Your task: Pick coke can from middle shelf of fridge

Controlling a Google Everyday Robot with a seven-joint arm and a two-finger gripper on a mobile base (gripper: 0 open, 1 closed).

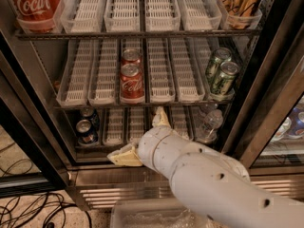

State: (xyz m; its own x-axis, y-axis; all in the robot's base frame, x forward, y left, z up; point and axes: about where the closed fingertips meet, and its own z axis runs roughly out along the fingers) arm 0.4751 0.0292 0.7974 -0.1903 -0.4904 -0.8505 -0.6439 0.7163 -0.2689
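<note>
Two red coke cans stand one behind the other in a white lane tray on the middle shelf (161, 102) of the fridge (266, 103). The front coke can (131, 82) is near the shelf's front edge and the second (130, 57) is behind it. My gripper (142, 137) is below the middle shelf, in front of the lower shelf and a little right of the cans. Its two cream fingers (124, 156) are spread apart, one pointing left and one pointing up toward the shelf edge. It is open and holds nothing. My white arm fills the lower right.
Two green cans (221, 72) stand at the right of the middle shelf. A large red Coca-Cola container (35, 4) is top left. Dark cans (85, 127) and a clear bottle (209, 122) are on the lower shelf. A clear plastic tub (152, 217) and cables (28, 210) are on the floor.
</note>
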